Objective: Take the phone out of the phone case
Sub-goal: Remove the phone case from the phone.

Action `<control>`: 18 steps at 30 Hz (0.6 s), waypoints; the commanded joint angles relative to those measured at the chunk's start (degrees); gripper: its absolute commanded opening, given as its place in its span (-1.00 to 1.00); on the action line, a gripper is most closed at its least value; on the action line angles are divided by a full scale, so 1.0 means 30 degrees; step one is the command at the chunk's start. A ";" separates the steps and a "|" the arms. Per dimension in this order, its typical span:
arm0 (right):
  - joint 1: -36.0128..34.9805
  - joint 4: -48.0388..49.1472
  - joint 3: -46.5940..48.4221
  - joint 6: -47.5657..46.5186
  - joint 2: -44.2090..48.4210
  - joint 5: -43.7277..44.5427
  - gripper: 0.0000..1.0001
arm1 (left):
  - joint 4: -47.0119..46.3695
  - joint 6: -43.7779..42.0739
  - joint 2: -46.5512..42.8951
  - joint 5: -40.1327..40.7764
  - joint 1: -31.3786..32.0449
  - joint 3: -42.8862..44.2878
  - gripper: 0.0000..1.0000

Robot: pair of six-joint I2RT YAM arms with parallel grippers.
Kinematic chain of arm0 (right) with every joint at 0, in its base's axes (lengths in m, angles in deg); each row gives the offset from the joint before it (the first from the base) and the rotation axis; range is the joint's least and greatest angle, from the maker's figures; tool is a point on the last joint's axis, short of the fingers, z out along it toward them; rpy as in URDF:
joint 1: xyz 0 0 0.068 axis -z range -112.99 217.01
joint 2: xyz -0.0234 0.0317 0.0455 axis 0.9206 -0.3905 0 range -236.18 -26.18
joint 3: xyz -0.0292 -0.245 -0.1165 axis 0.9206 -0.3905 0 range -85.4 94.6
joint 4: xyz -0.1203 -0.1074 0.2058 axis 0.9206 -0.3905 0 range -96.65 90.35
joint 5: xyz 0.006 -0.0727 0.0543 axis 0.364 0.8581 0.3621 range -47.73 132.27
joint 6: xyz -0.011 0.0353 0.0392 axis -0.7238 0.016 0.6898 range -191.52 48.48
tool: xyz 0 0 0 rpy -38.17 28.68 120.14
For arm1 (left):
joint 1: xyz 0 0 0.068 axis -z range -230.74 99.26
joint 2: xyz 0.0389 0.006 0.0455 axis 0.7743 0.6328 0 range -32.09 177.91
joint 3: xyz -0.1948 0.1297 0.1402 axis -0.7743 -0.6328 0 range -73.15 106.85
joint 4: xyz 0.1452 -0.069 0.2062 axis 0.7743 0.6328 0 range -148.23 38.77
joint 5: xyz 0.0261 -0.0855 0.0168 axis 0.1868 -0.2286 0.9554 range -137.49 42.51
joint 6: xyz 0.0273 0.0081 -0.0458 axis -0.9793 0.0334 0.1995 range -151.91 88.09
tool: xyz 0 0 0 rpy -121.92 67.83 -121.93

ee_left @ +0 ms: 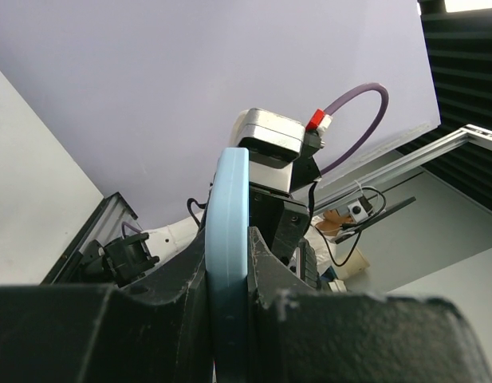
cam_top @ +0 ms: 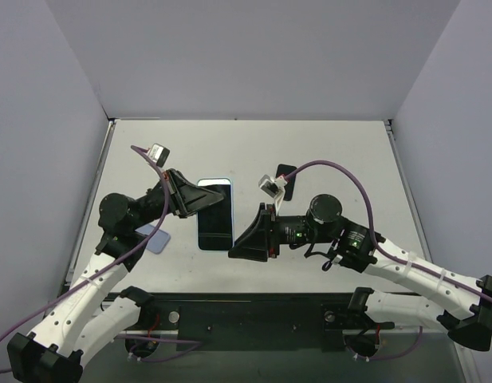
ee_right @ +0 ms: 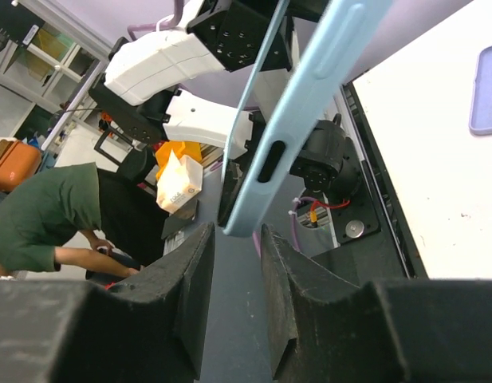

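The phone (cam_top: 214, 214), its black screen facing up inside a light blue case (cam_top: 229, 214), is held off the table. My left gripper (cam_top: 184, 199) is shut on its left side. In the left wrist view the case's blue edge (ee_left: 230, 231) stands clamped between my left gripper's (ee_left: 230, 287) two black fingers. My right gripper (cam_top: 242, 239) is open at the phone's near right corner. In the right wrist view the case (ee_right: 309, 96) hangs edge-on with its lower corner just above the gap of my right gripper (ee_right: 236, 263), touching neither finger.
A flat lavender pad (cam_top: 154, 238) lies on the table under my left arm and shows in the right wrist view (ee_right: 486, 88). A small black piece (cam_top: 285, 171) lies behind my right wrist. The black base rail (cam_top: 253, 315) runs along the near edge.
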 commanded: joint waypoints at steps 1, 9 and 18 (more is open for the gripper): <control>0.0316 0.1300 0.0716 0.0004 -0.0234 -0.0487 -0.50 | -0.1988 0.0810 -0.0479 -0.0027 -0.0011 0.0844 -1.00; 0.0610 0.1887 0.0774 0.0356 -0.0643 -0.0925 -0.60 | -0.2427 0.1250 -0.0479 -0.0262 -0.0011 0.0903 -1.00; 0.1575 0.0541 0.0804 -0.1283 -0.1698 -0.1482 -1.00 | -0.8512 0.5579 0.0457 -0.0994 0.0018 0.0376 -1.00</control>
